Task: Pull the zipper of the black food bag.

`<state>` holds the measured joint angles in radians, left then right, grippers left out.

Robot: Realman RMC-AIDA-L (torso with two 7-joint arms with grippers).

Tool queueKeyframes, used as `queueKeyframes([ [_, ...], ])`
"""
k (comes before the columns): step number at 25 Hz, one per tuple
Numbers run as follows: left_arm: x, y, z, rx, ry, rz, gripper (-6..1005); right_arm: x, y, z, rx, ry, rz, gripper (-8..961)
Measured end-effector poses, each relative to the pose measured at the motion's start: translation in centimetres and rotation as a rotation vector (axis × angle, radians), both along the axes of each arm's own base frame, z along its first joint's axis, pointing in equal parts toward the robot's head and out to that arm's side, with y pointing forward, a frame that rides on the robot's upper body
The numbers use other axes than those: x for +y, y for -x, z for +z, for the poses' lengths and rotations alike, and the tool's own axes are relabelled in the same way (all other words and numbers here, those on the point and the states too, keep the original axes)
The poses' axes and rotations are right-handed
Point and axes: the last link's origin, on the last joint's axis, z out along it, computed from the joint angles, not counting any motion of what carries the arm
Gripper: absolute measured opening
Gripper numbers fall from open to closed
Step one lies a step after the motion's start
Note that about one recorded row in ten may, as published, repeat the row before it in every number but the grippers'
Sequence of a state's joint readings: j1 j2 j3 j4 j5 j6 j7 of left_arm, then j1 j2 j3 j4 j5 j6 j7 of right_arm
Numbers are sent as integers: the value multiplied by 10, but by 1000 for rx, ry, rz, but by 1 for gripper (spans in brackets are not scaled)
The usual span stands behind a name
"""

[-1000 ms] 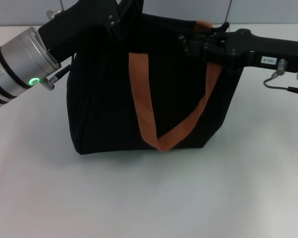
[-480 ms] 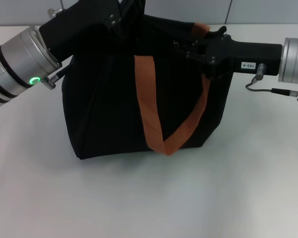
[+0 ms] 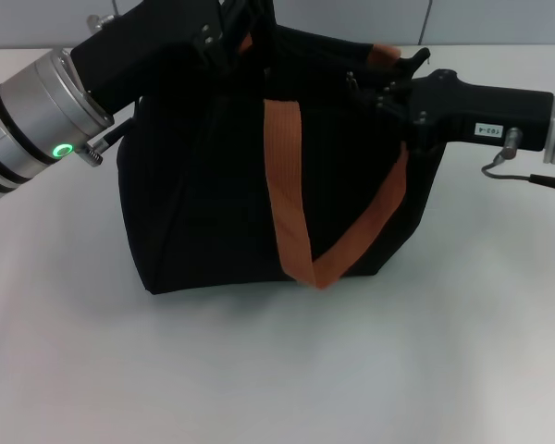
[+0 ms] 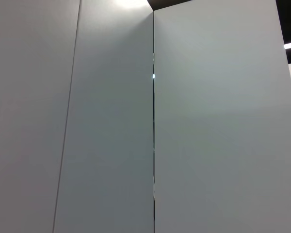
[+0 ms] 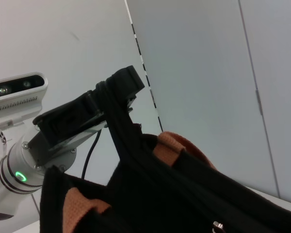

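Note:
The black food bag (image 3: 203, 185) stands upright on the white table, its orange-brown strap (image 3: 287, 185) hanging down the front. My left gripper (image 3: 245, 32) is at the bag's top left edge, shut on the black fabric and holding it up; the right wrist view shows it (image 5: 117, 90) pinching that edge of the bag (image 5: 150, 194). My right gripper (image 3: 375, 79) is at the bag's top right edge, beside the strap's upper end. A small silver piece, probably the zipper (image 5: 216, 225) pull, shows in the right wrist view. The zipper is hidden in the head view.
The white table (image 3: 277, 370) spreads in front of and beside the bag. Grey wall panels (image 4: 208, 121) stand behind it; the left wrist view shows only these. A cable (image 3: 527, 176) hangs from the right arm.
My right gripper moved left along the bag's top, then back to the right. The bag's right side and the strap shifted right with it. The left gripper stayed put.

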<state>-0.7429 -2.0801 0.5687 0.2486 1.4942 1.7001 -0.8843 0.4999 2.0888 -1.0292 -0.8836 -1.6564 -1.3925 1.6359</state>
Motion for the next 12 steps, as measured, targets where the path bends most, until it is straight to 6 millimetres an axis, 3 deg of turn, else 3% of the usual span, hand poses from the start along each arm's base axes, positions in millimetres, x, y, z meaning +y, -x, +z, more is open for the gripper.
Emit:
queueKeyframes([
  [12, 0, -1, 0, 3, -1, -4, 26, -18, -2, 25, 73, -40, 40, -2],
])
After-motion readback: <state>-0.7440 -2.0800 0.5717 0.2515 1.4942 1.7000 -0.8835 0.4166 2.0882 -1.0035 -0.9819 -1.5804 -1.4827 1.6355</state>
